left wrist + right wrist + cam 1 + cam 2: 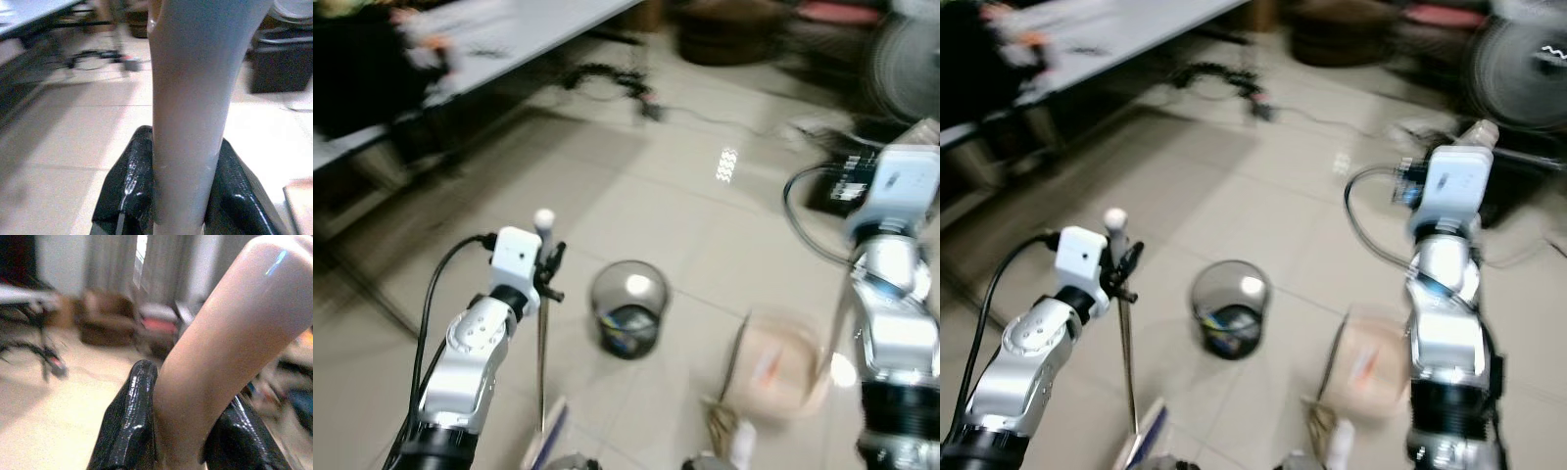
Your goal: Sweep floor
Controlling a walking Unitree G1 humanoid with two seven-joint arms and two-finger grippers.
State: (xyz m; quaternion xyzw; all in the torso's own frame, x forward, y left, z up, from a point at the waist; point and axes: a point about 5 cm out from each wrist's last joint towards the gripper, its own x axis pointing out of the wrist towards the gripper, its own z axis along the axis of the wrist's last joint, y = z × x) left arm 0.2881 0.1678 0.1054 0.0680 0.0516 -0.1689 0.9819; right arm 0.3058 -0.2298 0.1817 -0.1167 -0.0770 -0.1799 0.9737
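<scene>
My left hand [548, 269] is clamped tight around the broom handle [542, 343], which stands upright over the tiled floor [636, 186], its head low by my feet. My right hand [181, 431] grips the pale dustpan handle [230, 347], the dustpan [783, 377] down on the floor beside the mesh wastebasket [628, 308]. Views are blurry.

Upright broom [541, 333], tilted pink dustpan [781, 367]
</scene>
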